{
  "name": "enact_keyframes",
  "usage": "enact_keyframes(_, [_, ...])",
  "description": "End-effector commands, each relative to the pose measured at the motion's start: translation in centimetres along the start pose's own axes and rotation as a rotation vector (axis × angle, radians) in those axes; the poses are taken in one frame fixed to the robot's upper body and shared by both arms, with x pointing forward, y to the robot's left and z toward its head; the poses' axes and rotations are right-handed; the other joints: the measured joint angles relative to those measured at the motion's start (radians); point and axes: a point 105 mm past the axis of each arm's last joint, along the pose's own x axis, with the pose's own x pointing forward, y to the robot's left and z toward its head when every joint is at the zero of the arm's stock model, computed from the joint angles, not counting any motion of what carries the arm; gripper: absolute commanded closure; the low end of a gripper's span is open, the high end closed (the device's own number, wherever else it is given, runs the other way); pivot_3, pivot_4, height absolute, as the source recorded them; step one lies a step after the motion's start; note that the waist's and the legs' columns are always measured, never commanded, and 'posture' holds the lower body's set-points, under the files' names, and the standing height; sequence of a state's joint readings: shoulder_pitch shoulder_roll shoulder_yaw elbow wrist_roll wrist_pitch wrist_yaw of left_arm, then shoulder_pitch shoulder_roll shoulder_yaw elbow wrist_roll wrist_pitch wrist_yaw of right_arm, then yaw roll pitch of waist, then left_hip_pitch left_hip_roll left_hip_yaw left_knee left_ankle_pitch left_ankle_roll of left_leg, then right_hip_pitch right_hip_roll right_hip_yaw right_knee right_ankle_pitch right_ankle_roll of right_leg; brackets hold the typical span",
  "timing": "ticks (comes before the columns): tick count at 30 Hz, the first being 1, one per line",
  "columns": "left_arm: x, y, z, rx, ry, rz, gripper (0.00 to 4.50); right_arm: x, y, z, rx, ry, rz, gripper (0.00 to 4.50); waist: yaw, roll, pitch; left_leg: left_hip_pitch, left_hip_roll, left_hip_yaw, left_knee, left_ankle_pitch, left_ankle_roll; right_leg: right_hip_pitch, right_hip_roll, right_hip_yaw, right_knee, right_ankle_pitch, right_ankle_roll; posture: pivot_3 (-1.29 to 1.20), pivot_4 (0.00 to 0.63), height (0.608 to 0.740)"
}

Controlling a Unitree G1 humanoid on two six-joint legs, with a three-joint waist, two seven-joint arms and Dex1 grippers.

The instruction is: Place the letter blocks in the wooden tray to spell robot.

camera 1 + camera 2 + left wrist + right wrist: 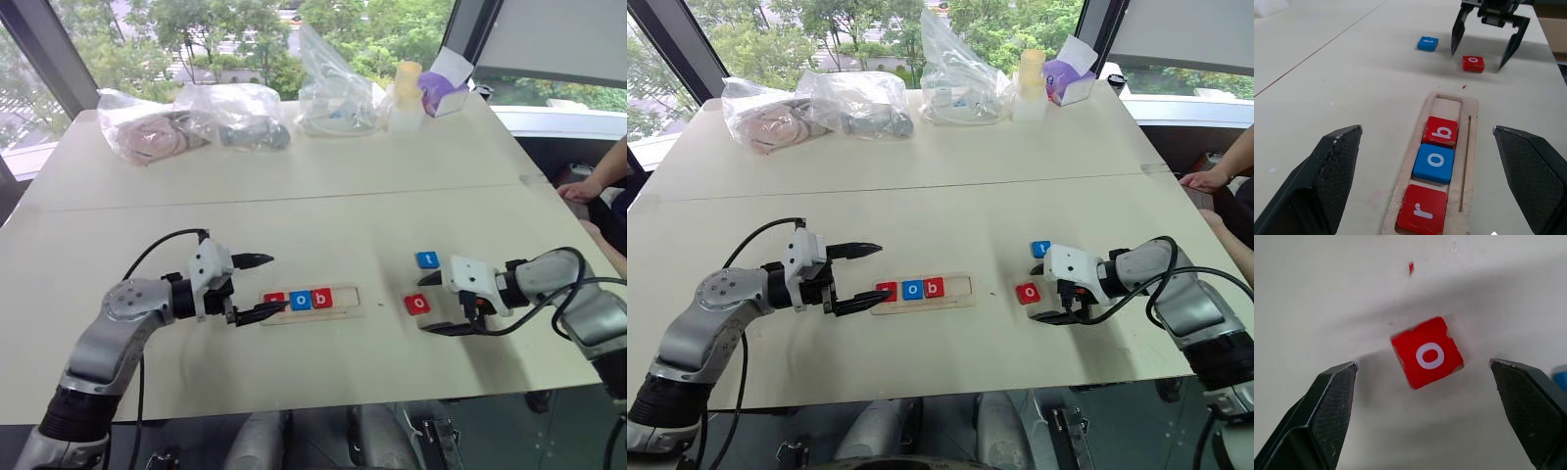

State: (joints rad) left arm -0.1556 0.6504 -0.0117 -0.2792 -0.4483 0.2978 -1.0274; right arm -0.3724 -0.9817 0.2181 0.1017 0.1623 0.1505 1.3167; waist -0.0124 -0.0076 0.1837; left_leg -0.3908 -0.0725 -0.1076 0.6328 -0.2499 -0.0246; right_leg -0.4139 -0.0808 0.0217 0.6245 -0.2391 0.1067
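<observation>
Three letter blocks seated in the wooden tray (345, 304) on the table (323, 196), seen from the head: red r (274, 298), blue o (300, 300), red b (322, 297); two slots free. Left wrist: left claw (1427, 166) spread wide, hovering at the tray's r end, holding nothing. Right wrist: right claw (1422, 411) apart, straddling loose red o (1427, 357), not touching. Blue t (427, 259) just beyond. Step: fourth letter pickup. Next: lower, square up to the skewed tile, close.
</observation>
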Motion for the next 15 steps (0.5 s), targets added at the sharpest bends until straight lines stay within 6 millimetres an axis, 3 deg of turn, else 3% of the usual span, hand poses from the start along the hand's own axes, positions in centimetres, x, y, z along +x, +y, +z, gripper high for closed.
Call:
enact_keyframes(1, [-0.5,-0.6,1.0,0.029,-0.015,-0.029,0.0,0.2,-0.5,-0.3,0.019,-0.018,0.023,0.03,-0.001,0.0,0.0,0.0,0.0,0.0,0.0,0.0,0.0,0.0,0.0,0.0,0.0,0.0,0.0,0.0,0.15,0.74])
enact_keyframes(3, [-0.5,-0.7,1.1,0.022,-0.018,-0.034,0.0,0.4,-0.8,-0.4,0.015,-0.02,0.023,0.03,0.0,0.0,0.0,0.0,0.0,0.0,0.0,0.0,0.0,0.0,0.0,0.0,0.0,0.0,-0.001,0.0,0.15,0.74])
enact_keyframes(6, [-0.8,-0.6,1.5,0.018,-0.022,-0.042,0.0,0.5,-0.8,0.0,0.021,-0.044,0.036,0.85,-0.001,0.0,0.0,0.001,0.0,-0.001,0.0,0.0,0.0,0.001,0.0,0.0,0.0,0.0,-0.002,0.0,0.15,0.74])
enact_keyframes(11, [-1.3,-0.6,1.6,0.021,-0.008,-0.055,0.0,0.7,-0.5,1.1,0.004,-0.084,0.041,3.28,0.001,0.0,0.0,0.001,0.0,-0.001,0.0,0.0,0.0,0.001,0.0,0.0,0.0,0.0,-0.001,0.0,0.15,0.74])
enact_keyframes(15, [-1.5,-0.5,1.6,0.016,0.0,-0.066,0.0,0.9,-0.8,3.9,-0.057,-0.149,0.0,3.39,-0.002,0.0,0.0,0.001,0.0,-0.001,0.0,0.0,0.0,0.0,0.0,0.0,0.0,0.0,-0.001,0.0,0.15,0.74])
